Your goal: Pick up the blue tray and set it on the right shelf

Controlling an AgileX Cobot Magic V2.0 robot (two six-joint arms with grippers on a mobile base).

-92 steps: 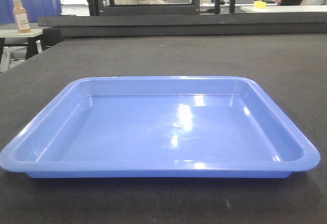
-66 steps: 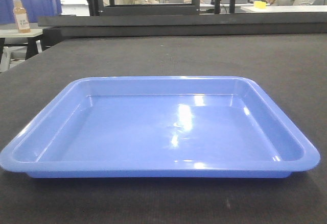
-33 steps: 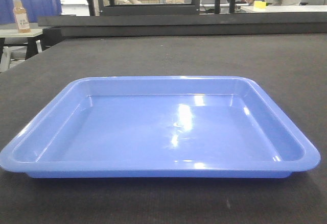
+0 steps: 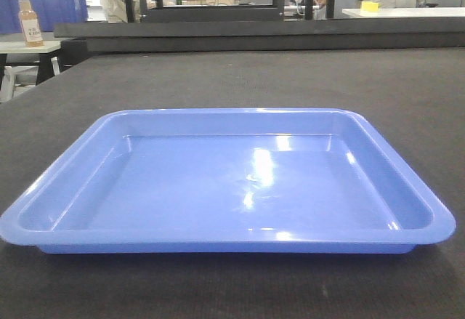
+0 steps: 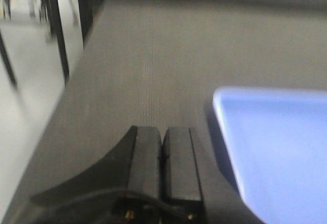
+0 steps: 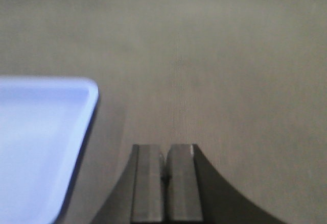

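No text can be read: the label on the bottle (image 4: 29,21), far left behind the blue tray (image 4: 225,188), is rendered too small.

Bare felt of the bench (image 4: 290,79) was seen on both sides of the blue tray (image 4: 232,188) and behind it, bounded at the far edge by a dark raised ledge (image 4: 254,37). Open felt was shown ahead of the left hand (image 5: 162,132) and the right hand (image 6: 164,150), each just outside the tray's rim with fingers pressed together.
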